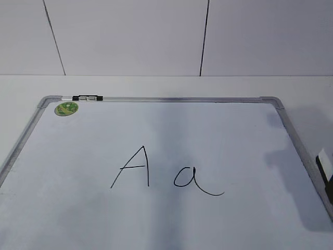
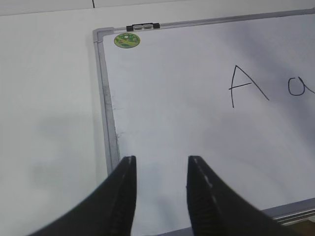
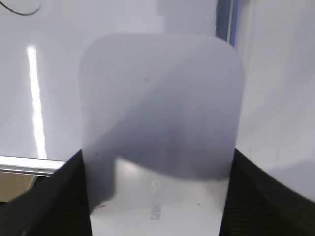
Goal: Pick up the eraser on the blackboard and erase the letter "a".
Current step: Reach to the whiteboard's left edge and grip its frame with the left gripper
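Note:
The blackboard [image 1: 208, 140] is a white board with a grey frame, lying flat. The letter "a" [image 1: 190, 178] is written in black near its middle, with its tail trailing right; it also shows at the right edge of the left wrist view [image 2: 300, 87]. The eraser [image 3: 157, 123], a white rounded block with faint grey lettering, sits between the jaws of my right gripper [image 3: 157, 164], which is shut on it over the board's right frame edge. In the exterior view the eraser [image 1: 324, 159] shows only at the right edge. My left gripper [image 2: 160, 164] is open and empty over the board's left part.
A capital "A" [image 1: 135, 166] stands just left of the "a". A round green sticker [image 1: 66, 109] and a black-silver clip [image 1: 87, 98] are at the board's far left corner. The board lies on a white table [image 1: 156, 86] with a wall behind.

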Action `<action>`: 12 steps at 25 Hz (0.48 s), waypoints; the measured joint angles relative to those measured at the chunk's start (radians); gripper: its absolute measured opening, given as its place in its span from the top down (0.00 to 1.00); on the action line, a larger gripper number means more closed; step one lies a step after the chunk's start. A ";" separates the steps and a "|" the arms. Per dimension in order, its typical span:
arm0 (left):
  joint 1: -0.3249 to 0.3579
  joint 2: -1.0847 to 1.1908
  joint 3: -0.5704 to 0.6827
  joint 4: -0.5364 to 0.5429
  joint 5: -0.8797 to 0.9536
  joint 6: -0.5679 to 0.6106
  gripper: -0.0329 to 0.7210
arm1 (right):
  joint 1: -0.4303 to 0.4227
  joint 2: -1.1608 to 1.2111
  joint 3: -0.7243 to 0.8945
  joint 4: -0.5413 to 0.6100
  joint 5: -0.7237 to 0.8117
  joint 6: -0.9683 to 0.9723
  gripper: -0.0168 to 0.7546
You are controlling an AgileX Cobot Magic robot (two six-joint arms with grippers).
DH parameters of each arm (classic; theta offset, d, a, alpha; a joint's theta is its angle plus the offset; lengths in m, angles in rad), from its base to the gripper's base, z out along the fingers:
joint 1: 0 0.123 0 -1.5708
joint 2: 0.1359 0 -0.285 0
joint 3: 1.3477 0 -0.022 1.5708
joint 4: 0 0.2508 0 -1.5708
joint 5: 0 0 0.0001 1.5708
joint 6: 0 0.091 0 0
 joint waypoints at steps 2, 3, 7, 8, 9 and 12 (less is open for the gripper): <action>0.000 0.022 0.000 0.000 -0.001 0.000 0.59 | 0.000 0.000 -0.019 0.000 0.002 0.000 0.26; 0.000 0.045 0.000 0.000 -0.001 0.000 0.59 | 0.000 0.000 -0.022 0.000 0.002 0.000 0.26; 0.000 0.221 -0.007 0.000 -0.011 -0.002 0.58 | 0.000 0.000 -0.026 0.000 0.006 0.000 0.26; 0.000 0.276 -0.014 0.000 -0.023 -0.007 0.58 | 0.000 0.000 -0.026 0.000 0.006 0.000 0.26; 0.000 0.333 -0.028 0.000 -0.040 -0.016 0.58 | 0.000 0.000 -0.026 0.000 0.006 0.000 0.26; 0.000 0.497 -0.076 0.000 -0.064 -0.041 0.58 | 0.000 0.000 -0.026 0.000 0.006 0.000 0.26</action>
